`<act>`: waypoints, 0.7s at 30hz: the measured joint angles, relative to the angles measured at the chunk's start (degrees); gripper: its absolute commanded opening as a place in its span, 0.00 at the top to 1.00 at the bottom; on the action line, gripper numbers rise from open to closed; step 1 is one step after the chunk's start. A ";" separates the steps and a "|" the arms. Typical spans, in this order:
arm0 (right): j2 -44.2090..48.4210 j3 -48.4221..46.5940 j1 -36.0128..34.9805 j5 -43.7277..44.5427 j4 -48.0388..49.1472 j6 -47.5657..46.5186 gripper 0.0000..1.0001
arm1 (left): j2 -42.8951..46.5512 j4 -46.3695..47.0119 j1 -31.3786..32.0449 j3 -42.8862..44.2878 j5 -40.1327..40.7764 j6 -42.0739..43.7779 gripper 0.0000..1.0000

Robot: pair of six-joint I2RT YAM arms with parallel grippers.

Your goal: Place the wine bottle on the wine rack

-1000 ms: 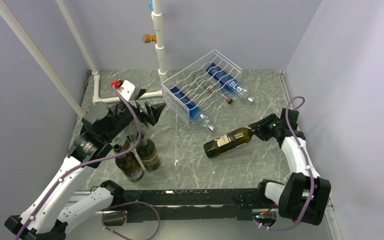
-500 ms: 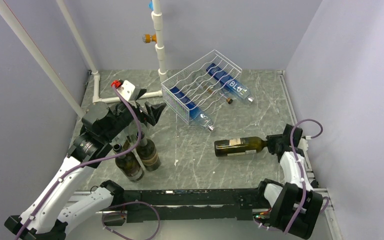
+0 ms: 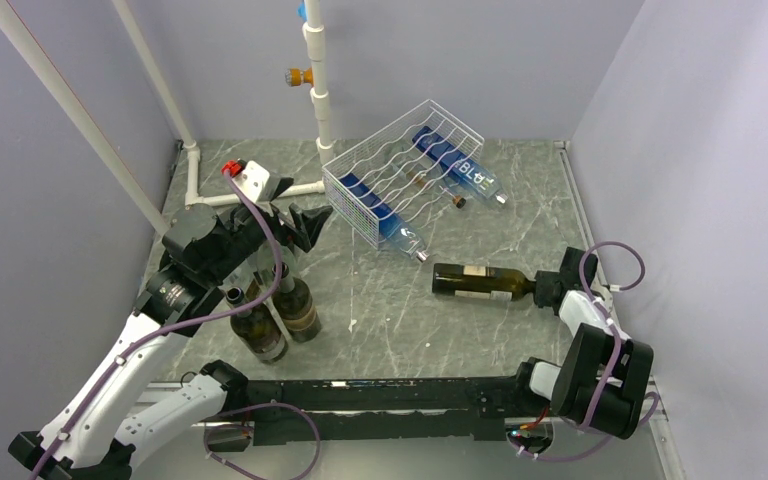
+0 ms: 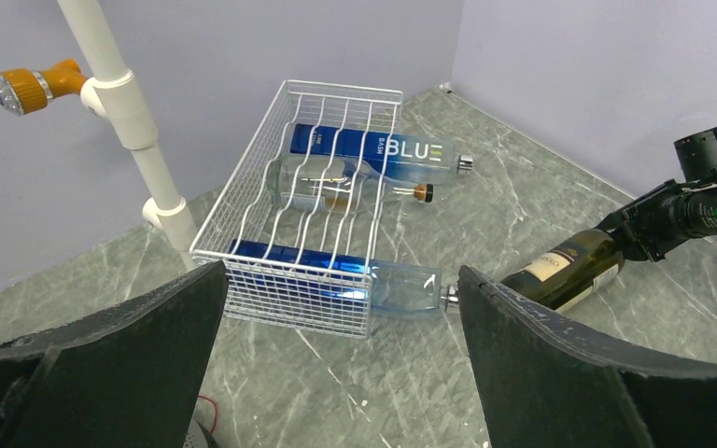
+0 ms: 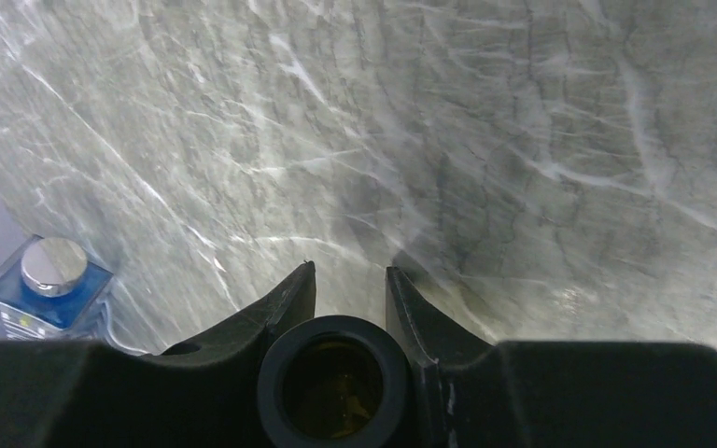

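Left fingers (image 4: 121, 364) gape wide just left of centre, gripping nothing. White wine rack (image 3: 400, 165) sits upper middle on the tabletop (image 3: 380, 320). The wine bottle (image 3: 480, 282) is sideways right of centre, clear of the rack, neck clamped in the right fingers (image 5: 291, 297).

The one word that read clearly was "BLUE", in pale capitals along the side of the blue bottle (image 4: 373, 147) that lay at the far end of the wine rack (image 4: 299, 294). Smaller print just before it was too fine to make out. The wine bottle (image 4: 574, 273) bore a pale label, its lettering illegible.
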State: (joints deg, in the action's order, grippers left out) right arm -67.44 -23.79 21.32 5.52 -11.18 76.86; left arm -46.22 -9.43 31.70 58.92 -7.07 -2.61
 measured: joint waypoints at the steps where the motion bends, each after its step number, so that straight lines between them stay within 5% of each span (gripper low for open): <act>1: -0.39 0.00 0.02 0.04 0.52 0.46 0.95 | 0.00 0.00 0.00 0.00 -0.20 -0.02 0.01; 13: -2.95 -0.07 0.02 0.13 4.81 2.25 0.52 | 0.74 -0.02 0.00 0.24 -0.72 -0.02 0.01; 21: -4.02 -0.35 0.02 -0.98 8.94 2.03 0.37 | 1.20 -0.04 0.00 0.24 -0.72 -0.02 0.01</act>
State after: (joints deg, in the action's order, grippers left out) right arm -71.46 -24.14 21.34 4.54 -2.24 78.89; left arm -45.01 -9.47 31.70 59.16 -7.79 -2.63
